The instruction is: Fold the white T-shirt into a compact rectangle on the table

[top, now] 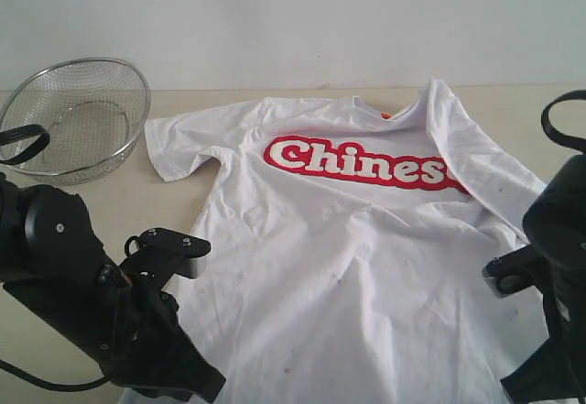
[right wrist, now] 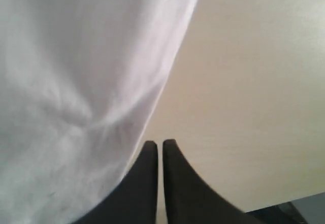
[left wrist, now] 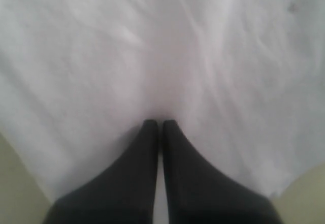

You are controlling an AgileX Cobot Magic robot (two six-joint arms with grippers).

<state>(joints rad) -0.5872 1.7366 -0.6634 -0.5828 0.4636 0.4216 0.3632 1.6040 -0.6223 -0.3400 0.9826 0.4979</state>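
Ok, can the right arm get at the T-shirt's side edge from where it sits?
Probably yes. The right hand hangs close by the edge of the white T-shirt, with bare table beside it and nothing between. The hand is shut, so it would need to open first.

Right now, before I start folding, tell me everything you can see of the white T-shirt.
The white T-shirt lies chest-up on the table, spread but wrinkled, cotton-looking, with small dark specks. Red-outlined white lettering crosses the chest; its end is hidden under cloth folded in on the right arm's side. An orange tag shows at the neck. The shut left gripper is over the cloth, the shut right gripper at its edge; contact unclear.
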